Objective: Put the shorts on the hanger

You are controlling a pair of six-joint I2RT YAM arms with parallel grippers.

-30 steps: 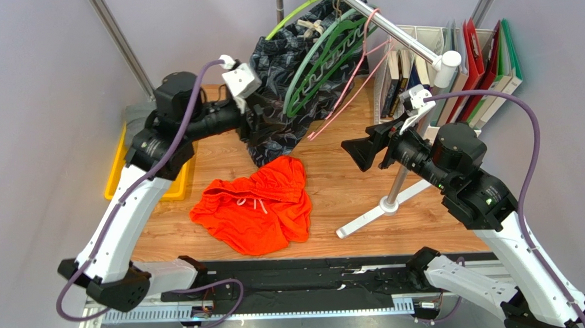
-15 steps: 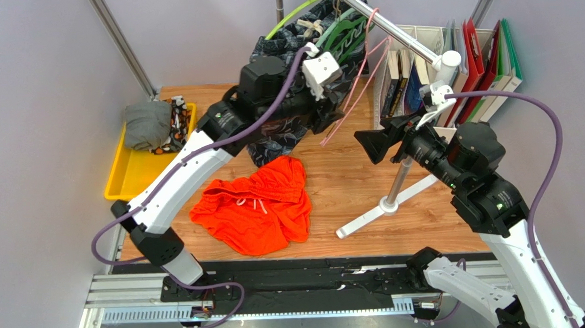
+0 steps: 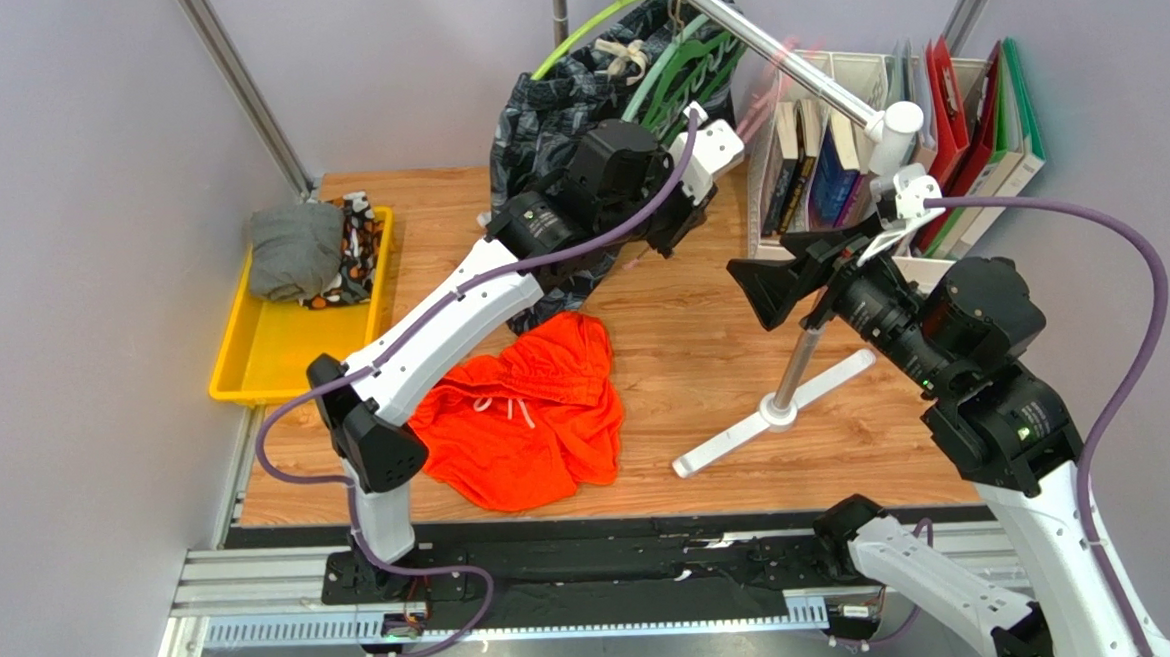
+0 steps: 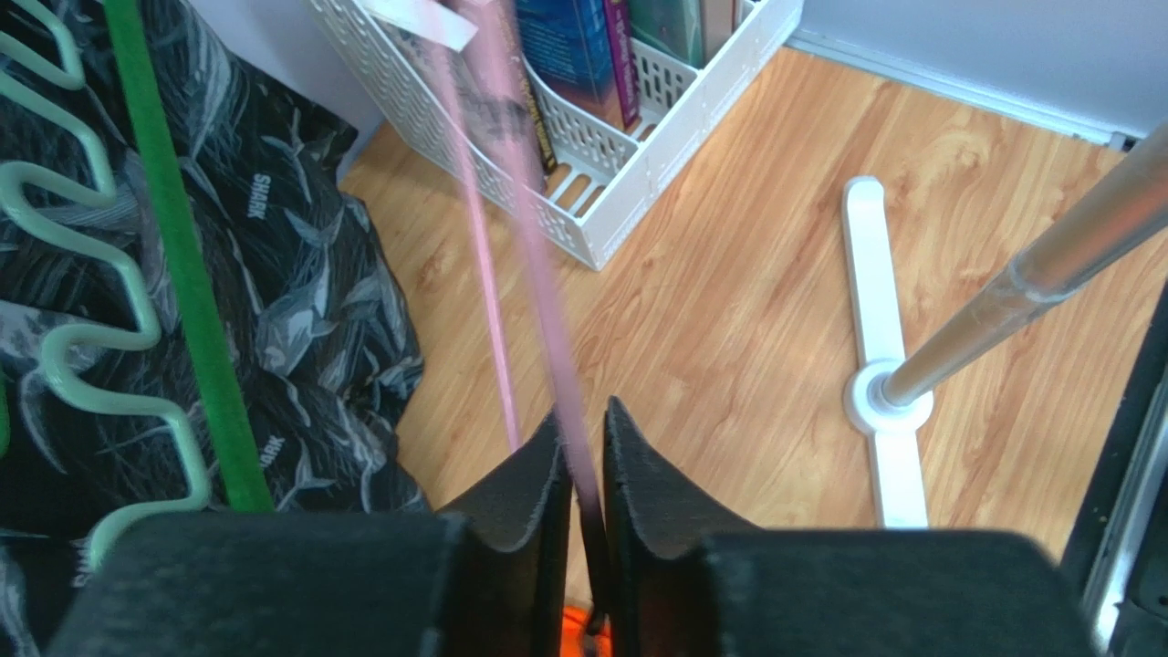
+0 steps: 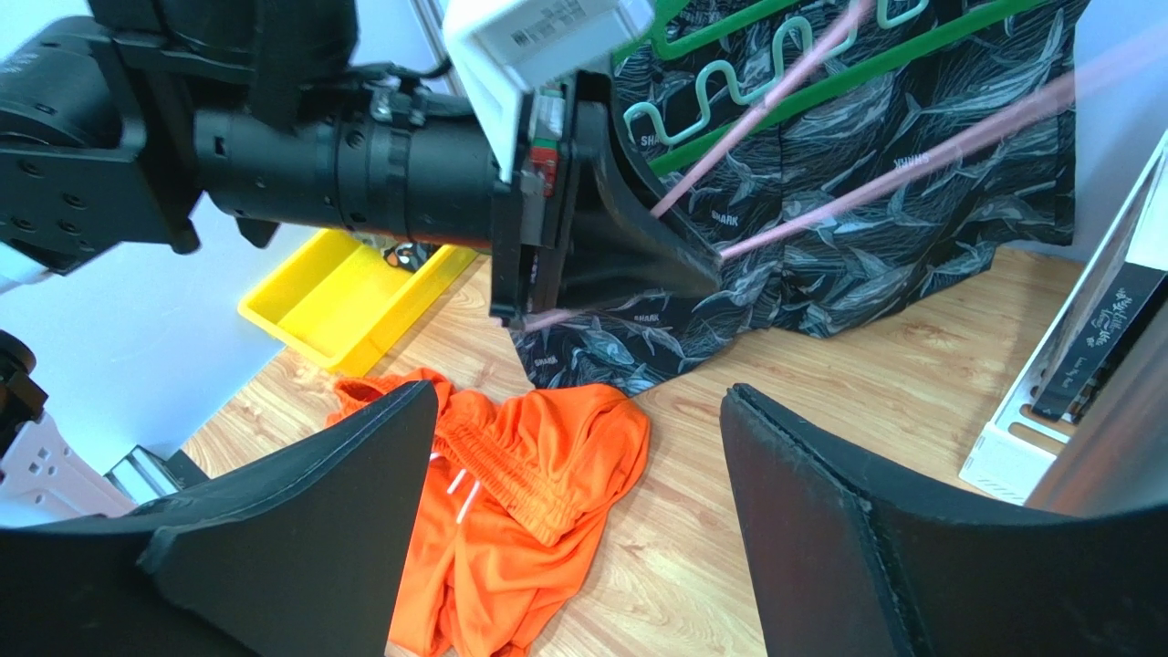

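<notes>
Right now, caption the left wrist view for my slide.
Left hand clamps the pink hanger, with green hangers and a shark-print garment alongside.

Bright, even light (soft shadows); the hanger [image 4: 538, 274] looks blurred.

Matt orange cloth shorts [image 3: 513, 423]; wood-grain table [image 3: 698, 356]; shiny metal rail [image 3: 787, 51].

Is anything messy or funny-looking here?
Yes. The shorts lie in a crumpled heap on the table instead of hanging up. The pink hanger looks blurry and slanted, and the left pincer is pinching it.
</notes>
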